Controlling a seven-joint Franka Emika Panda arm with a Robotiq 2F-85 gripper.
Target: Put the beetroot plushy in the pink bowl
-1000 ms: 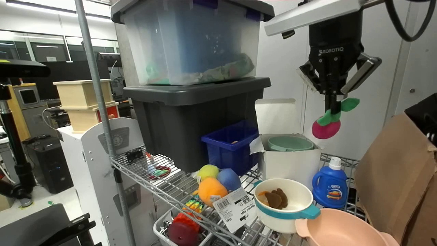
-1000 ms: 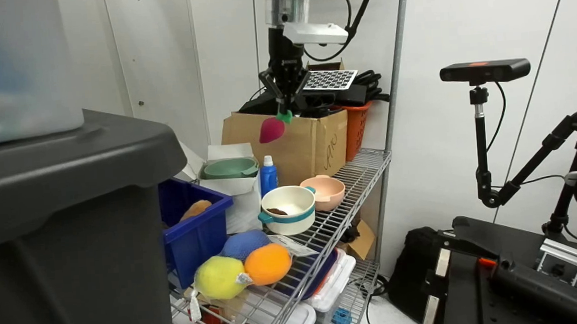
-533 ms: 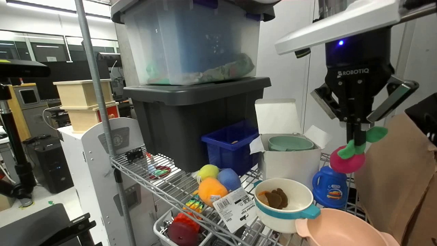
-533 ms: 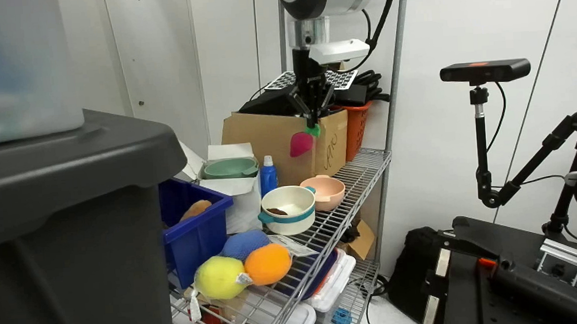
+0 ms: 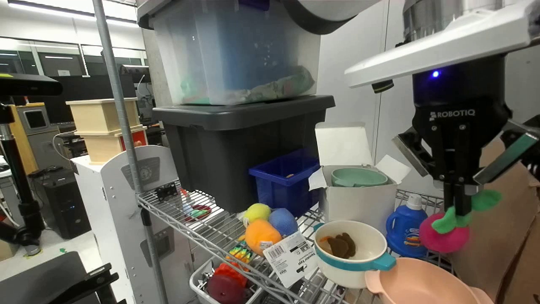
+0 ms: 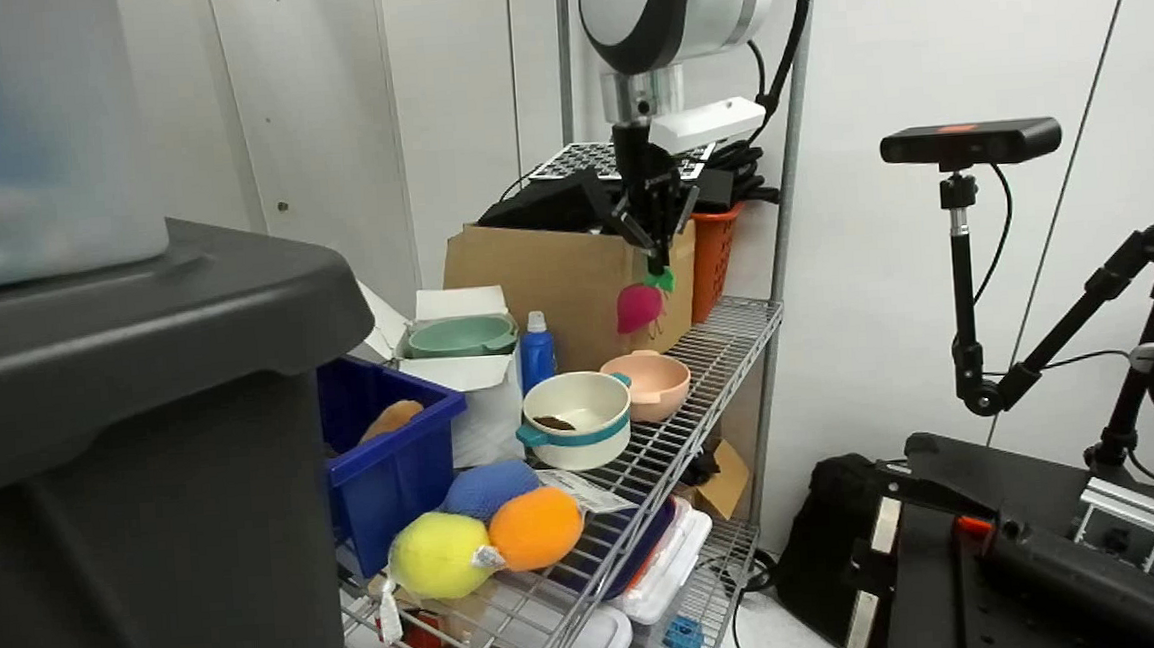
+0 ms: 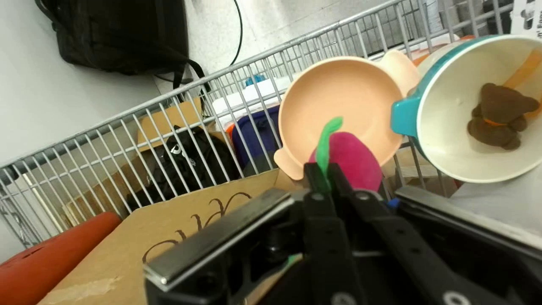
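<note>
The beetroot plushy hangs from the gripper, whose fingers are clamped on its green leafy top; the round magenta body sits just past the fingertips, lower and off to one side. Below it, with a gap between, the pink bowl stands near the long floor-side edge of the wire shelf, toward the corner with the metal post; in the wrist view the plushy covers part of the bowl's rim. Just beside, along the same edge, is the white bowl with a teal band, brown soft pieces inside. Back from that edge, toward the wall, stand a blue bottle, a white carton holding a green bowl and a big cardboard box, with an orange basket near the post corner. Going the other way along the floor-side edge, a printed card lies between the white bowl and an orange ball, a blue ball and a yellow ball. Farther in from these stands a blue bin, and toward the opposite end of the shelf a dark tote.
</note>
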